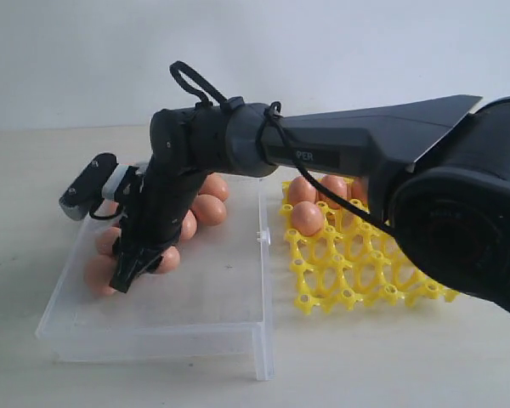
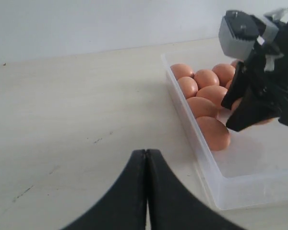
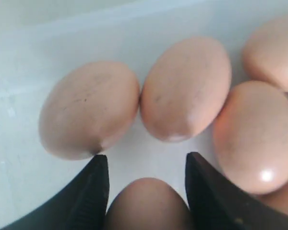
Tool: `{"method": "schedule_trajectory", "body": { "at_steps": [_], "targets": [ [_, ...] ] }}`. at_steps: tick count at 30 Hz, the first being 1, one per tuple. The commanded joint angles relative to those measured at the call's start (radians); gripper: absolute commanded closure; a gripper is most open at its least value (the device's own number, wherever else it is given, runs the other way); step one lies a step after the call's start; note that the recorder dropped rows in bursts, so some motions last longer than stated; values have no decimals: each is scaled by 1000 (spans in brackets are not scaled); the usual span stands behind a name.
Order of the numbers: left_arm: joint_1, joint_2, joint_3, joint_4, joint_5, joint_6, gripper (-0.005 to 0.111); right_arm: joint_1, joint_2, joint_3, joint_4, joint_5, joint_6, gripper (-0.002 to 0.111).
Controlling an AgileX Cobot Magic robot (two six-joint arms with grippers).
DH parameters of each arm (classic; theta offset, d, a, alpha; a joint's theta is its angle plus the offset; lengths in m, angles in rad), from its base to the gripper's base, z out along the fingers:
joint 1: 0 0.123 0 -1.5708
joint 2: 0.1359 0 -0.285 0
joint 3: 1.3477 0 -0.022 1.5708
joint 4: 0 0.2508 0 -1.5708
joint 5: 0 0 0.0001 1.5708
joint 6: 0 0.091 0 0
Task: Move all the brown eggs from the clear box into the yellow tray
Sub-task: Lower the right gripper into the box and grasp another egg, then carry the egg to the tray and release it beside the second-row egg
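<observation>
Right hand (image 3: 146,165) clenched on one brown egg (image 3: 146,206) low in the clear box (image 1: 212,314), straddling it to spare the neighbouring eggs; yellow tray (image 1: 357,272) alongside holds a few; left hand (image 2: 146,153) clenched empty, parked over the worktop (image 2: 62,120) out of the way.

The outside camera sits low beside my right arm (image 1: 357,144), looking across the table (image 1: 408,370): box (image 1: 153,319) at eight o'clock, tray (image 1: 357,272) at four. My left wrist camera stands back outside the box, facing its wall. My right wrist camera hangs close over the eggs (image 3: 182,91). All three share that egg cluster.
</observation>
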Motion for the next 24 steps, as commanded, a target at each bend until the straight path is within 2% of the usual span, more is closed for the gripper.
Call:
{"method": "schedule_trajectory", "body": {
  "at_steps": [1,6,9,16,20,24],
  "targets": [
    [-4,-6,-4,-3,-10,0,107,1,-72,0,12,-81,72,108],
    [-4,-6,-4,-3,-10,0,107,1,-137,25,42,-174,134,108],
    [-4,-6,-4,-3,-10,0,107,1,-203,121,61,-316,152,108],
    [-4,-6,-4,-3,-10,0,107,-2,-440,531,109,-782,171,108],
    [-4,-6,-4,-3,-10,0,107,-49,-598,808,110,-982,283,108],
    [-4,-6,-4,-3,-10,0,107,-147,-716,1015,135,-1122,332,108]
  ]
}}
